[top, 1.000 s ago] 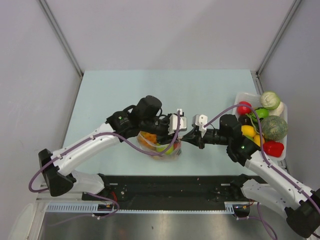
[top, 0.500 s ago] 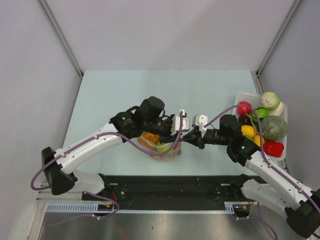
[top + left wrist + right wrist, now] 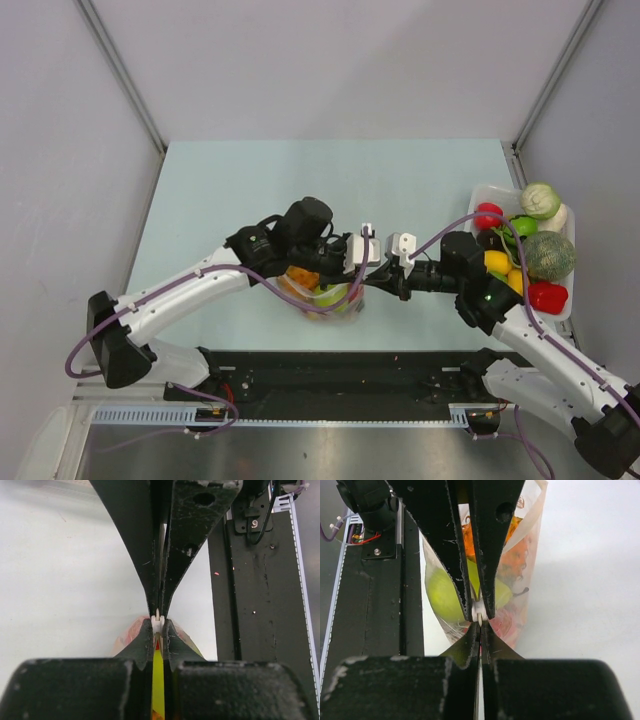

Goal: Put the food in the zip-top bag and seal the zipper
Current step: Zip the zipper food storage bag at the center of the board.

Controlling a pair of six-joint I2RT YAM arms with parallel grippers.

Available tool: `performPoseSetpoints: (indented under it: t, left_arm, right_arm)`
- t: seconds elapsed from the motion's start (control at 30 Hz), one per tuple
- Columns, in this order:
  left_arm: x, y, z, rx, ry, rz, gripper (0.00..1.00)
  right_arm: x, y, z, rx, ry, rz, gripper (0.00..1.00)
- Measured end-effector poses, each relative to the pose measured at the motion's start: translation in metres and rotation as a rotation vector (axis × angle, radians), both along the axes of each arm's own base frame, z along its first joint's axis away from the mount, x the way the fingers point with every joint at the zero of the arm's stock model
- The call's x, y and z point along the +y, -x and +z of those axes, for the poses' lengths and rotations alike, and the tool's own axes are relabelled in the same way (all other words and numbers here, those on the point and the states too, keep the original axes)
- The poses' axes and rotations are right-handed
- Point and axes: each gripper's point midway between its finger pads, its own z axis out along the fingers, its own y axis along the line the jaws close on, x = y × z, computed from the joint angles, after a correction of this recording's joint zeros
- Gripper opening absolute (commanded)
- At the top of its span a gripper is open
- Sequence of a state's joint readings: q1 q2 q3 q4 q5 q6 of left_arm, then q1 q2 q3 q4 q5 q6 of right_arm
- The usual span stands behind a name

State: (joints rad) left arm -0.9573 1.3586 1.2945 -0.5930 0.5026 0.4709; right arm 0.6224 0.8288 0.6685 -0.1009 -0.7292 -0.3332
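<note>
The zip-top bag [image 3: 322, 297] stands near the table's front edge with food in it: a green apple-like ball [image 3: 441, 592], an orange ruffled piece [image 3: 512, 555] and red bits. My left gripper [image 3: 366, 271] is shut on the white slider [image 3: 158, 622] of the zipper, on the bag's top edge. My right gripper [image 3: 381, 275] is shut on the bag's edge right beside it, tip to tip with the left fingers [image 3: 492, 555]. The slider also shows in the right wrist view [image 3: 479, 611]. The rest of the zipper strip is hidden by the fingers.
A white tray [image 3: 480, 192] at the right edge holds more toy food: a red pepper [image 3: 546, 296], a green netted melon [image 3: 548, 255], a pale cabbage [image 3: 540, 199], yellow and red pieces. A black base plate [image 3: 260, 605] lies just below the bag.
My left gripper has closed on the bag's top edge, beside the right gripper. The right gripper has stayed about where it was.
</note>
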Motion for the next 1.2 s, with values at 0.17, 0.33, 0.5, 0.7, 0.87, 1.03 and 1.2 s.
performPoseSetpoints:
  t: [0.17, 0.33, 0.5, 0.7, 0.87, 1.03, 1.2]
  left_arm:
    - [0.003, -0.003, -0.003, -0.015, -0.007, -0.002, 0.01]
    - [0.016, -0.012, -0.012, -0.06, -0.033, 0.01, 0.01]
    - [0.033, -0.017, -0.02, -0.071, -0.073, 0.029, 0.01]
    - [0.076, -0.025, -0.032, -0.047, -0.178, 0.118, 0.0]
    - [0.089, -0.016, -0.024, -0.05, -0.181, 0.124, 0.0]
    - [0.085, -0.01, -0.02, -0.03, -0.165, 0.102, 0.0]
    - [0.066, -0.007, -0.012, -0.004, -0.132, 0.068, 0.0]
  right_arm:
    - [-0.004, -0.002, -0.002, 0.009, 0.004, -0.01, 0.0]
    - [-0.015, -0.01, -0.001, 0.021, -0.002, -0.041, 0.0]
    - [-0.025, -0.014, 0.002, 0.019, -0.01, -0.057, 0.0]
    - [-0.044, -0.026, 0.006, -0.028, -0.007, -0.124, 0.0]
    - [-0.051, -0.029, 0.003, -0.017, -0.001, -0.133, 0.68]
    - [-0.034, -0.017, 0.008, -0.018, -0.025, -0.06, 0.81]
    - [-0.007, -0.004, 0.014, -0.022, -0.023, 0.034, 0.77]
